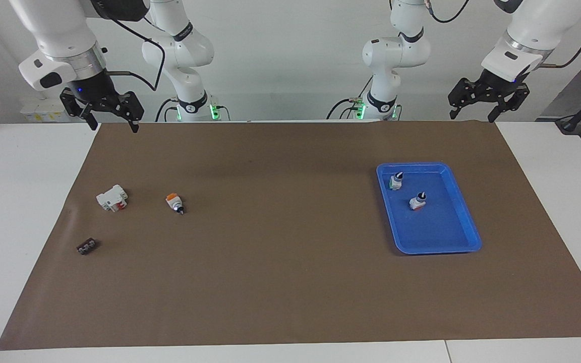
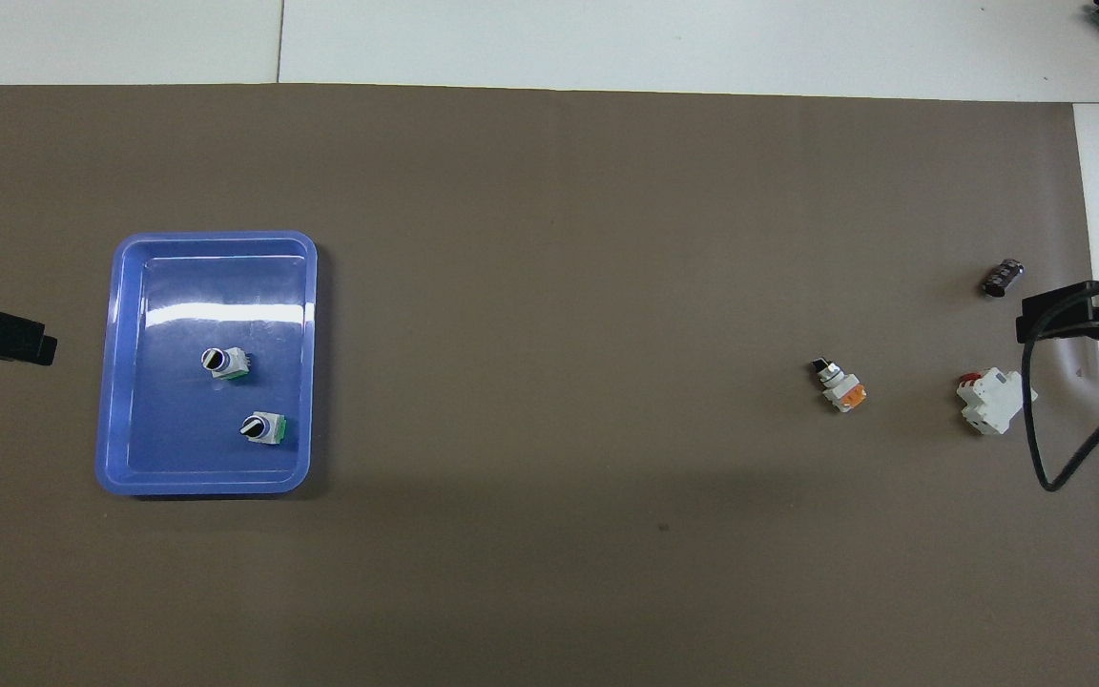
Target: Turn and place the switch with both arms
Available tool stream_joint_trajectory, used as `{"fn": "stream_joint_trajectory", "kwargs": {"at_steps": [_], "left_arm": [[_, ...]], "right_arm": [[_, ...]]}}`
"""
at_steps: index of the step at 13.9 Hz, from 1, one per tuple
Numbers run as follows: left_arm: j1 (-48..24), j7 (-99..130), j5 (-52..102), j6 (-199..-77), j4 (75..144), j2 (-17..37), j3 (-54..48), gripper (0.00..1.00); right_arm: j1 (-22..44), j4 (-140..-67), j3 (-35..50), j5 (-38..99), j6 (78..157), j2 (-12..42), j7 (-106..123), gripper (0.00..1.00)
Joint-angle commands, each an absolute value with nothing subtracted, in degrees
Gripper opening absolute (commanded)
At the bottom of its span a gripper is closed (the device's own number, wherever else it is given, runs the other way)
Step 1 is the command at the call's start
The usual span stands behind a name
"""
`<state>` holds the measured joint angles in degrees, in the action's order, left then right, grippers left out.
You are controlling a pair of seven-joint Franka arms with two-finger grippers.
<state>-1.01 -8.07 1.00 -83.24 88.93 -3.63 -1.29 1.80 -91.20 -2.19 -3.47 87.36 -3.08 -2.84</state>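
Orange at one end and white through its short round body, the switch lies on its side on the brown mat, its black-and-white knob tip pointing away from the robots. The mat is a smooth, matt sheet over the white table. Just beside the switch, toward the right arm's end, sits a blocky white part with a red piece, and farther from the robots than that a small dark component. Toward the left arm's end a glossy blue plastic tray with rounded corners holds two similar switches. The right gripper hangs high over the right arm's end of the mat, fingers apart, well apart from the switch. The left gripper waits raised at its own end, fingers apart too, with the tray between it and the switch.
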Motion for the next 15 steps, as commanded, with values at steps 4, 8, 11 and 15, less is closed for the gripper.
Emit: {"fn": "stream_joint_trajectory", "kwargs": {"at_steps": [4, 8, 11, 15], "left_arm": [[-1.2, -8.4, 0.4, -83.0, 90.3, -4.9, -1.0, 1.00], [-1.2, -8.4, 0.4, -83.0, 90.3, -4.9, -1.0, 1.00], [-1.2, -8.4, 0.4, -83.0, 90.3, -4.9, -1.0, 1.00], [-1.2, -8.4, 0.4, -83.0, 90.3, -4.9, -1.0, 1.00]], "right_arm": [[2.1, -91.2, -1.7, -3.4, 85.8, -4.0, -6.1, 1.00], [2.1, -91.5, -1.3, -2.1, 87.0, -4.0, -4.1, 1.00], [4.0, -95.2, -1.2, -0.2, 90.8, -3.5, -2.7, 1.00], [4.0, -103.2, -1.2, -0.1, 101.2, -4.7, 10.1, 1.00]]}}
